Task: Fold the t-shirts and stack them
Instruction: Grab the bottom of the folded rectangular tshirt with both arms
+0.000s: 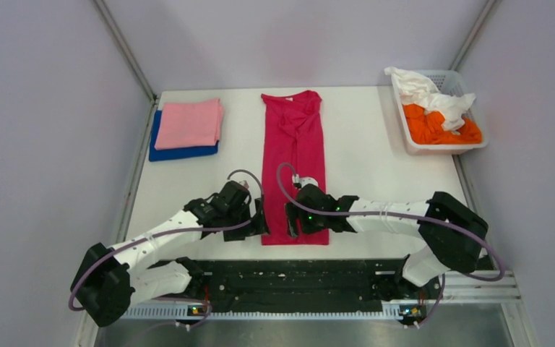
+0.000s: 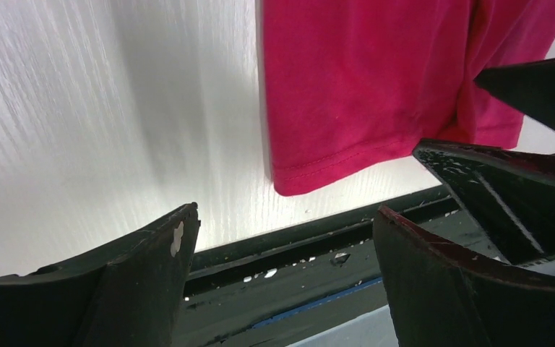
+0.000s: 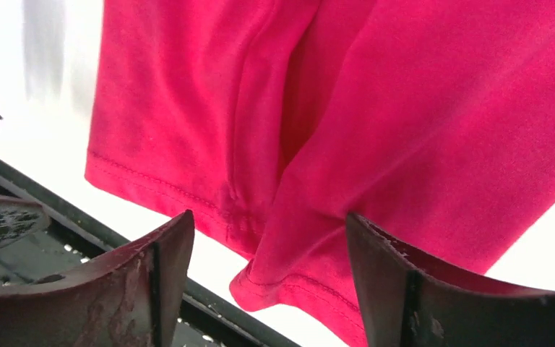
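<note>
While the stacked t-shirts (image 1: 186,126) are done and two are left in the basket (image 1: 441,149), the magenta-red t-shirt (image 1: 294,155) is only half-folded — left tool (image 1: 259,218) and right tool (image 1: 291,219) spread.

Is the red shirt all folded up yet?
Only partly. The magenta-red t-shirt lies as a long narrow strip, sides folded in, not yet a short square like the light pink t-shirt.

Bare table (image 1: 368,173) lanes flank the magenta-red shirt (image 1: 294,155); folded stack (image 1: 186,129) blocks far left, basket (image 1: 444,148) far right (side walls (image 1: 43,144) hem both edges closely).
</note>
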`<state>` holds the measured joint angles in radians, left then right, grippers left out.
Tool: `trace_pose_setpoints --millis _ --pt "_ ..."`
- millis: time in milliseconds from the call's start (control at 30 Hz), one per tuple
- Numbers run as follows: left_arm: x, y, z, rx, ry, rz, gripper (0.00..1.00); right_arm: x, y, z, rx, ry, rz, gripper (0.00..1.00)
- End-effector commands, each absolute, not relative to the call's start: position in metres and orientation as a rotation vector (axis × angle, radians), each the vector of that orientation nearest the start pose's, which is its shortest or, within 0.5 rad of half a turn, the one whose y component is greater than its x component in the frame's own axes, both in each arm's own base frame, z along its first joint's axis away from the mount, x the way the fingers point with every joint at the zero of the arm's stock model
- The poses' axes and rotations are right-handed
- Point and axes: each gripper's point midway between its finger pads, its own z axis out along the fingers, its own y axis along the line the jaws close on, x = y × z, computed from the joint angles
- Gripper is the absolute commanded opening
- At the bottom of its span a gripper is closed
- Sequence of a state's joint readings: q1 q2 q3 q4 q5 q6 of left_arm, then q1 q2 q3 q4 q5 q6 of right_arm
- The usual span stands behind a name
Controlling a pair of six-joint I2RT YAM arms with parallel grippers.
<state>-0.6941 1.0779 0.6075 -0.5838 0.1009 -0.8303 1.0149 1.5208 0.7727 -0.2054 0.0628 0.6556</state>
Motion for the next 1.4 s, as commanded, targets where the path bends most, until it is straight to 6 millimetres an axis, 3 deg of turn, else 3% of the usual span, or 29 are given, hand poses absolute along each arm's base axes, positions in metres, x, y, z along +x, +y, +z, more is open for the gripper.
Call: trace_pose_setpoints --millis 0,133,233,400,700,767,867,933,1167,1267,1367 --pt "0.140 -0.193 0.058 -0.160 2.789 -0.656 0.93 0.169 0.314 0.068 -0.434 2.487 0.691 0.78" --pt "0.132 -0.199 0.049 -0.161 2.814 -0.693 0.87 0.162 0.299 0.102 -0.424 2.394 0.764 0.83" --pt "0.131 -0.205 0.043 -0.169 2.821 -0.699 0.81 0.159 0.274 0.100 -0.368 2.399 0.708 0.84" --pt "0.140 -0.212 0.037 -0.185 2.803 -0.660 0.71 0.150 0.234 0.066 -0.210 2.551 0.670 0.73" --pt "0.155 -0.207 0.016 -0.218 2.818 -0.488 0.56 0.137 0.226 0.015 -0.142 2.661 0.653 0.52" --pt "0.156 -0.209 0.013 -0.215 2.829 -0.477 0.45 0.137 0.227 0.005 -0.126 2.671 0.657 0.39" --pt "0.156 -0.204 0.009 -0.251 2.846 -0.416 0.01 0.137 0.229 0.001 -0.115 2.669 0.670 0.18" --pt "0.152 -0.200 0.010 -0.260 2.853 -0.385 0.00 0.135 0.229 0.004 -0.115 2.670 0.682 0.01" --pt "0.129 -0.204 0.029 -0.234 2.814 -0.508 0.00 0.100 0.227 0.019 -0.140 2.715 0.753 0.00" --pt "0.134 -0.215 0.046 -0.198 2.763 -0.599 0.00 0.104 0.231 0.033 -0.121 2.660 0.812 0.00" --pt "0.151 -0.228 0.067 -0.161 2.685 -0.651 0.00 0.120 0.238 0.052 -0.148 2.594 0.792 0.00"
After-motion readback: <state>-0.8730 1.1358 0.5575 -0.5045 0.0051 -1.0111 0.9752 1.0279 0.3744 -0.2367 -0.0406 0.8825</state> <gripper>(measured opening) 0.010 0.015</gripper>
